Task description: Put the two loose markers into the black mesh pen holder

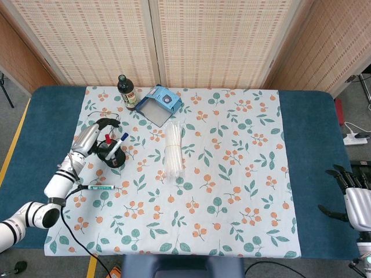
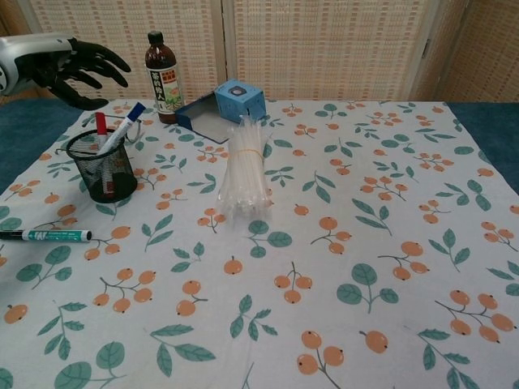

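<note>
Two markers stand tilted in the black mesh pen holder [image 2: 102,166] at the left of the chest view: a blue-capped marker [image 2: 123,134] and a red-capped marker [image 2: 100,124]. One green marker [image 2: 45,236] lies flat on the tablecloth [image 2: 340,243] at the left edge, below the holder. Upper left, the left hand [image 2: 77,69] hangs spread, holding nothing. In the head view's lower right corner, the right hand [image 1: 351,194] has its fingers apart.

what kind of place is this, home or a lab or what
Most likely a staged robot test area, not a home: a table with blue padding under a fruit-print cloth, woven folding screens closing it off, and a cable and power strip on the bare floor.
</note>
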Robot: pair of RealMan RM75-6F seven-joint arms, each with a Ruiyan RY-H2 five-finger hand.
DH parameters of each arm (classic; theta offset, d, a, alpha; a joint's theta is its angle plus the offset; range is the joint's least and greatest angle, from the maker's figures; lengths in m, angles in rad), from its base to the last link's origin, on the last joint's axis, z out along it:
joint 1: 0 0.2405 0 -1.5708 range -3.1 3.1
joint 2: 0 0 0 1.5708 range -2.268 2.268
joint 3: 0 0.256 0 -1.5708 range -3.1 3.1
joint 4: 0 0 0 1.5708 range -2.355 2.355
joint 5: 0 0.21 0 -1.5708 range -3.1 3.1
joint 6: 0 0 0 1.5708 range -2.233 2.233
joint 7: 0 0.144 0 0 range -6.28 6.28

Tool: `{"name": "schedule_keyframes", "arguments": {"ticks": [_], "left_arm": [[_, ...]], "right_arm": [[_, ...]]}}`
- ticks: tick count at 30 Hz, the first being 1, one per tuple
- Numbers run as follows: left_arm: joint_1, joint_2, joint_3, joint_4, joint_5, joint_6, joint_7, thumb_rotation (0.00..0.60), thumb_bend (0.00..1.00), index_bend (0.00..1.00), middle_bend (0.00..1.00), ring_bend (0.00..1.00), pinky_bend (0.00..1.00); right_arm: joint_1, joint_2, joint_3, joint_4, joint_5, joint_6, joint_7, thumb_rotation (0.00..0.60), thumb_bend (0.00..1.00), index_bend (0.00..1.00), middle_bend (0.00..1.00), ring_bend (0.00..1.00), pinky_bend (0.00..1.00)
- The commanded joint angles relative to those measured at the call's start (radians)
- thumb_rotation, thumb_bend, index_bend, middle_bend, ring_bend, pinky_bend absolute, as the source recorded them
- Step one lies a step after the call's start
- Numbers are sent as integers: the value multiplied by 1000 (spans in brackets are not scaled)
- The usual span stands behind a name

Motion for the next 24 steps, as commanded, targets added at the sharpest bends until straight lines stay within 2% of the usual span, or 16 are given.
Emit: {"name": "schedule_keyframes", "arguments": {"ticks": [1,3,4,5,8,10,12,15,18,21,24], "left_arm": [[10,0,39,-26,5,77,133,600,352,189,166,41,126],[45,13,55,-104,18,182,239,600,353,188,172,39,124],[70,17,62,-154,23,250,300,600,353,212,209,58,131],[95,17,67,-203,21,315,361,600,353,284,289,106,153],[241,-21,156,-438,92,660,723,600,352,467,503,223,216],[308,-78,225,-497,151,800,904,600,352,515,548,243,222],[370,-139,302,-522,204,890,1030,600,352,527,555,245,220],[436,-203,380,-508,243,941,1105,600,353,533,553,245,216],[476,-256,420,-467,254,945,1118,600,353,523,541,245,213],[491,-302,419,-413,238,918,1124,600,351,470,489,238,209],[487,-336,397,-366,209,877,1144,600,351,411,417,214,196]], "right_arm": [[1,0,-1,0,-4,-2,3,600,0,211,106,168,0],[1,1,-2,0,-8,-2,7,600,0,210,106,168,0],[1,1,-2,1,-8,-2,10,600,0,210,106,168,0],[1,2,-2,1,-8,-2,11,600,0,210,106,168,0],[1,2,-1,3,-3,-3,15,600,0,210,106,168,0],[1,1,-1,3,-4,-1,13,600,0,210,106,168,0],[1,3,-4,0,-13,-1,19,600,0,210,106,168,0],[0,6,-8,0,-25,1,27,600,0,210,106,168,0],[-2,9,-11,-4,-36,7,35,600,0,211,106,168,0],[-4,13,-14,-5,-49,13,42,600,0,212,106,168,0],[-6,16,-16,-6,-54,17,51,600,0,216,106,169,0]]}}
